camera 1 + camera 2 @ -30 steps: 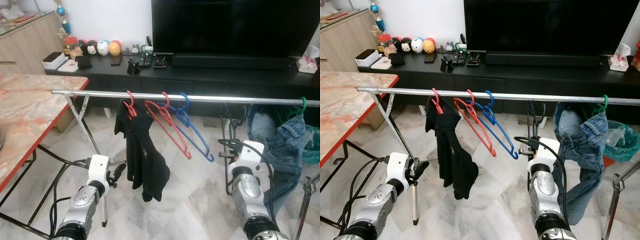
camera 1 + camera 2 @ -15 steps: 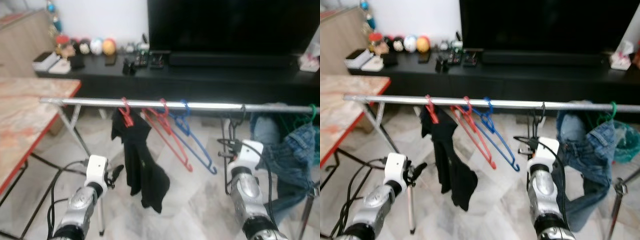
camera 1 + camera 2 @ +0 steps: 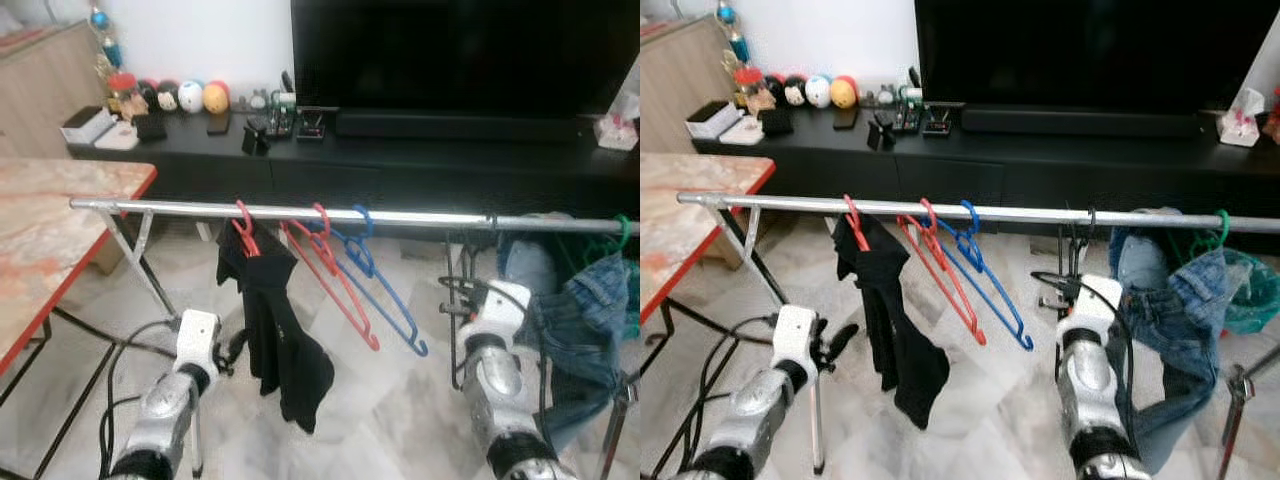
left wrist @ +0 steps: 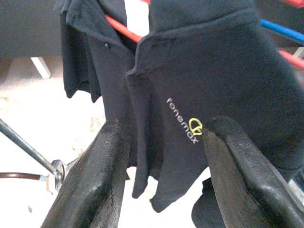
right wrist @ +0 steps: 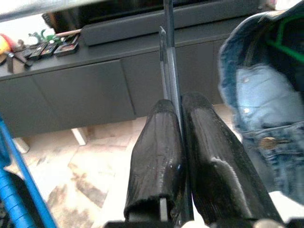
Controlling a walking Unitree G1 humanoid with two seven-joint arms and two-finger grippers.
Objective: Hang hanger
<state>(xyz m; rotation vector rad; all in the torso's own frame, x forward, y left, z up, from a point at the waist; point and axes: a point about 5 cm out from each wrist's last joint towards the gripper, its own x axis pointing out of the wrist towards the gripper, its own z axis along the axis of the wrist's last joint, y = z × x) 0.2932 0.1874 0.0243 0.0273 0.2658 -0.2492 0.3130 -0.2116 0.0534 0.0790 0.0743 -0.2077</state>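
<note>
A silver rail (image 3: 420, 217) runs across in front of me. On it hang a red hanger (image 3: 243, 225) carrying a black shirt (image 3: 280, 330), an empty red hanger (image 3: 335, 270) and a blue hanger (image 3: 385, 290). Further right, a thin black hanger (image 3: 1080, 245) has its hook looped at the rail. My right gripper (image 5: 182, 156) is shut on its wire (image 5: 168, 71) just below the rail. Jeans (image 3: 580, 300) hang on a green hanger (image 3: 620, 228) at the far right. My left gripper (image 4: 168, 130) is open, low and close in front of the black shirt (image 4: 199, 95).
A marble table with a red edge (image 3: 40, 230) stands on the left, beside the rack's slanted leg (image 3: 150, 270). A black TV console (image 3: 400, 150) with a large TV (image 3: 460, 50) lies behind the rail. A teal bin (image 3: 1250, 290) sits behind the jeans.
The camera has shifted, so the rail sits a little lower in the picture. The black hanger's hook now shows as a dark loop on the rail. Both arms have moved a little.
</note>
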